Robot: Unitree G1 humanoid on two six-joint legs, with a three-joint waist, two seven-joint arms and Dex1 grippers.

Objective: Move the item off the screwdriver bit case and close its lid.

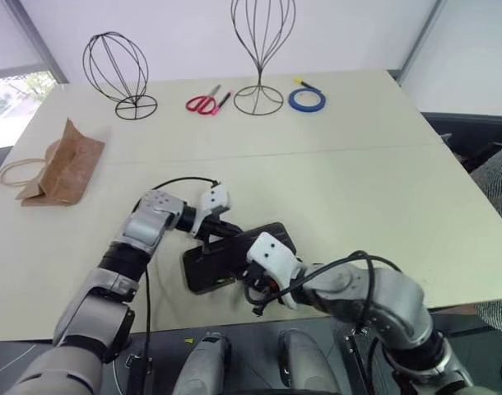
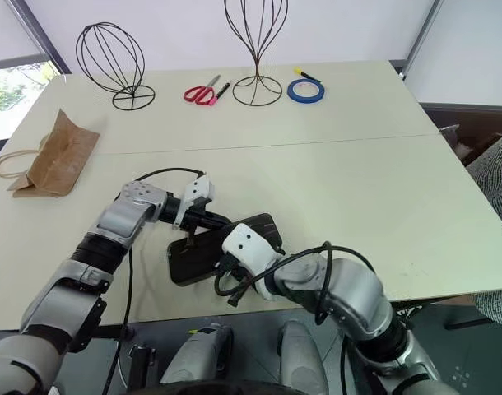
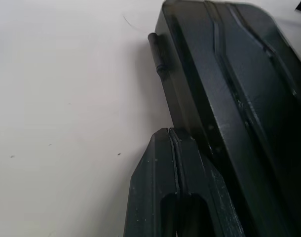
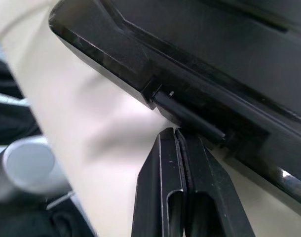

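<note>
On table (image 1: 358, 189): one paper bag (image 1: 63, 164) far left, one screwdriver bit case (image 1: 226, 259) near edge, lid down. Left gripper (image 3: 176, 148), right gripper (image 4: 179, 143): both shut, empty, tips against case.

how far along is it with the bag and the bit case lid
Done: the paper bag lies on the table, far left of the screwdriver bit case. In hand: both shut pincers, left and right, press at the case's edges, with the lid down or nearly so. Left: whether it has latched cannot be told.
</note>
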